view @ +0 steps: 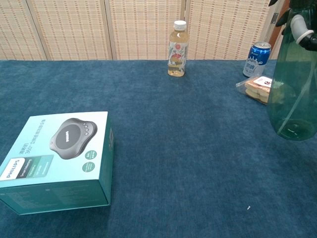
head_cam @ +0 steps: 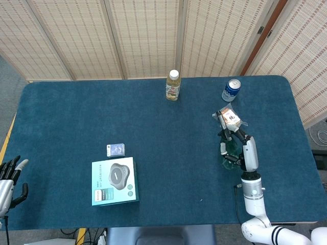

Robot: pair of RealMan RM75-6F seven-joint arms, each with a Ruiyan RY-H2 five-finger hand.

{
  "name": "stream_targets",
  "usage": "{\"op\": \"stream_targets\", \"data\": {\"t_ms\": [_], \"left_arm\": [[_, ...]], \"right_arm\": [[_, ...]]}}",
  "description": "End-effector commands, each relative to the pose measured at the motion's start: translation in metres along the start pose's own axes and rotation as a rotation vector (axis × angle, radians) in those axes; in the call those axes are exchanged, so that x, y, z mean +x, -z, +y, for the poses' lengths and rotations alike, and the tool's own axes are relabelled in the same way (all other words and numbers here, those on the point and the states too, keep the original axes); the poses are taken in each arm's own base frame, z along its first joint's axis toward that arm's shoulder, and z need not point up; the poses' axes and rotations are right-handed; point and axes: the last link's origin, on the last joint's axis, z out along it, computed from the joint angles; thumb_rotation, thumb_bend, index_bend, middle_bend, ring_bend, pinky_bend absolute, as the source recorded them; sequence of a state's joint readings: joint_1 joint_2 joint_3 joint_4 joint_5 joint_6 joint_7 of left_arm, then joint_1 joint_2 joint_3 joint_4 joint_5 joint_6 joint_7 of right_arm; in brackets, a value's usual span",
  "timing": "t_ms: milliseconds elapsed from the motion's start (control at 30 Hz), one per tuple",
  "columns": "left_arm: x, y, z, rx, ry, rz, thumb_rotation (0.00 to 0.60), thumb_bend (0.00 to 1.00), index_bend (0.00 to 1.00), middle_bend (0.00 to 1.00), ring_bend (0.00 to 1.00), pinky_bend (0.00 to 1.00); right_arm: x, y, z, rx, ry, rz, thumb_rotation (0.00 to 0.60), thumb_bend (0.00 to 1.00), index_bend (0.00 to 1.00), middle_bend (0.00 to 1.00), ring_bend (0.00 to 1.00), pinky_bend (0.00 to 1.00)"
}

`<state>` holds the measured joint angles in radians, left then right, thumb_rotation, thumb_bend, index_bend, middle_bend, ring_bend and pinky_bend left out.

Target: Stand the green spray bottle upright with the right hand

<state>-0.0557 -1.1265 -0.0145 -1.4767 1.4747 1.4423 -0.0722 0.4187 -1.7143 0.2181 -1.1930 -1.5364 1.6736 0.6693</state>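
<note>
The green spray bottle (view: 294, 89) is translucent and stands upright at the right of the table, its base down at the blue cloth. I cannot tell whether the base touches. My right hand (view: 301, 20) grips it around the top, near the spray head. From above, the right hand (head_cam: 247, 153) covers most of the bottle (head_cam: 228, 155), and only a green sliver shows to its left. My left hand (head_cam: 10, 178) hangs off the table's front left corner, fingers apart and holding nothing.
A wrapped sandwich (view: 258, 87) lies just behind the bottle, with a blue can (view: 257, 59) further back. A yellow drink bottle (view: 178, 48) stands at the back centre. A teal Philips box (head_cam: 115, 181) and a small card box (head_cam: 116, 149) sit front left.
</note>
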Motion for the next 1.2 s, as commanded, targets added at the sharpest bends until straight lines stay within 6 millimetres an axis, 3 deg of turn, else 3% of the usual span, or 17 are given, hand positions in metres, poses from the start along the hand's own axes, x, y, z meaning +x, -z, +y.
{"op": "stream_targets", "data": {"t_ms": [33, 400, 1200], "left_arm": [[0.0, 0.0, 0.0, 0.0, -0.002, -0.003, 0.6, 0.59, 0.09, 0.0, 0.0, 0.0], [0.003, 0.0, 0.005, 0.006, -0.03, -0.011, 0.6, 0.59, 0.09, 0.0, 0.0, 0.0], [0.001, 0.004, 0.004, 0.019, -0.032, -0.007, 0.6, 0.59, 0.09, 0.0, 0.0, 0.0]], "right_arm": [[-0.001, 0.006, 0.007, 0.023, -0.107, 0.049, 0.6, 0.42, 0.49, 0.62, 0.52, 0.48], [-0.006, 0.014, 0.036, -0.012, -0.233, 0.075, 0.6, 0.41, 0.49, 0.62, 0.52, 0.48], [-0.034, 0.029, 0.052, -0.019, -0.288, -0.018, 0.6, 0.41, 0.49, 0.62, 0.52, 0.48]]}}
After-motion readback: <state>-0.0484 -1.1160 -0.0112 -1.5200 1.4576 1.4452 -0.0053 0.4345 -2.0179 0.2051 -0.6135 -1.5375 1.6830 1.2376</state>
